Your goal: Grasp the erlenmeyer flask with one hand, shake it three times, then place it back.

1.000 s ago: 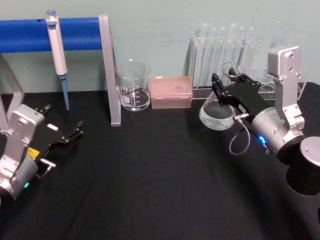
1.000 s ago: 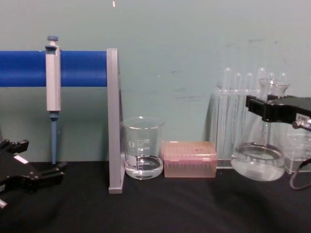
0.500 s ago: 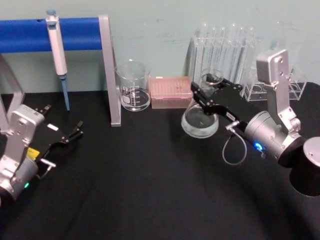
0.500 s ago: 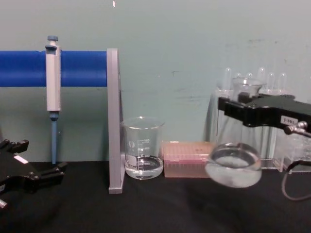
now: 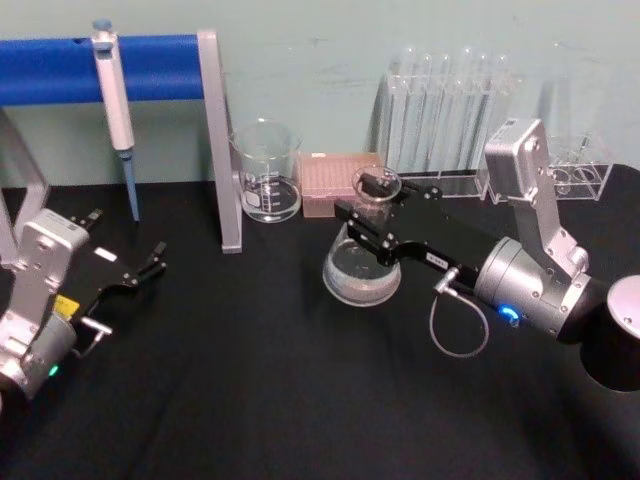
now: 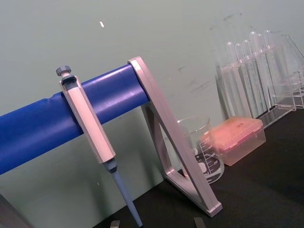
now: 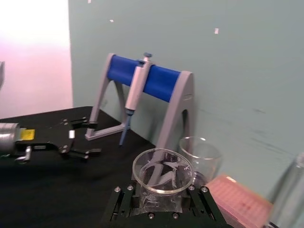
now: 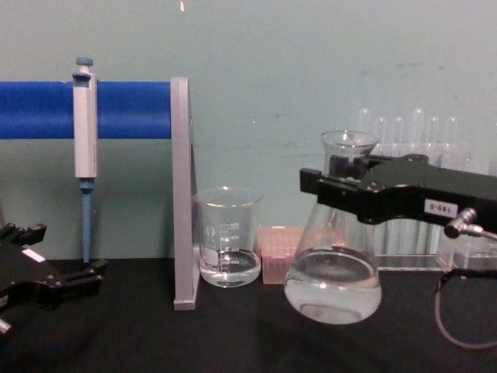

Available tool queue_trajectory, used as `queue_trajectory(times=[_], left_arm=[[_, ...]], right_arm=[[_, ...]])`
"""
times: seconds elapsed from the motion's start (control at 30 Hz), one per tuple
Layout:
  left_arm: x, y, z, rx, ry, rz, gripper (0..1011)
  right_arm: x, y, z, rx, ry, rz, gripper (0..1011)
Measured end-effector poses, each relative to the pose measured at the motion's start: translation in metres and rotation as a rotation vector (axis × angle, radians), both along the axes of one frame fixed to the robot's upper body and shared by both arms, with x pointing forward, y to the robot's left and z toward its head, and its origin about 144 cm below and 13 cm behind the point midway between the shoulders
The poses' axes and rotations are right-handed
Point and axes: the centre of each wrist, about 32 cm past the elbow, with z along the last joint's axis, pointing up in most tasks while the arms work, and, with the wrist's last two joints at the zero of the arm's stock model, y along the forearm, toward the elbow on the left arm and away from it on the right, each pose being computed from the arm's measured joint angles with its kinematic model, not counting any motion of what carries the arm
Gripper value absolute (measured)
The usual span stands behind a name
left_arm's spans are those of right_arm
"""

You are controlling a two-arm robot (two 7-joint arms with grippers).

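The erlenmeyer flask (image 5: 360, 268) is clear glass with some clear liquid in its wide base. My right gripper (image 5: 372, 222) is shut on its neck just under the flared rim. In the chest view the flask (image 8: 334, 273) hangs slightly tilted in front of the pink box, with the black right gripper (image 8: 343, 185) clamped across the neck. The right wrist view looks down onto the flask's rim (image 7: 162, 171). My left gripper (image 5: 128, 268) rests open at the table's left and holds nothing.
A glass beaker (image 5: 266, 178) and a pink tip box (image 5: 322, 172) stand at the back, beside a rack of test tubes (image 5: 445, 100). A pipette (image 5: 112, 90) hangs on the blue-barred stand (image 5: 160, 55) at the left. The black table (image 5: 260, 380) lies bare in front.
My right gripper has carried the flask leftward and nearer to me, from in front of the test tube rack to in front of the pink box. The left arm has not moved.
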Motion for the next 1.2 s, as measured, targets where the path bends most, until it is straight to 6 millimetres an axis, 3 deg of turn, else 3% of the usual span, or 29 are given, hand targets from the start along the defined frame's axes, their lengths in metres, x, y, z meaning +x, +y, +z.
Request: queue_trajectory(times=[1.2], left_arm=[[0.0,0.0,0.0,0.0,0.0,0.0,1001]], right_arm=[[0.012,0.008,-0.026,-0.032,0.055,0.066,456]])
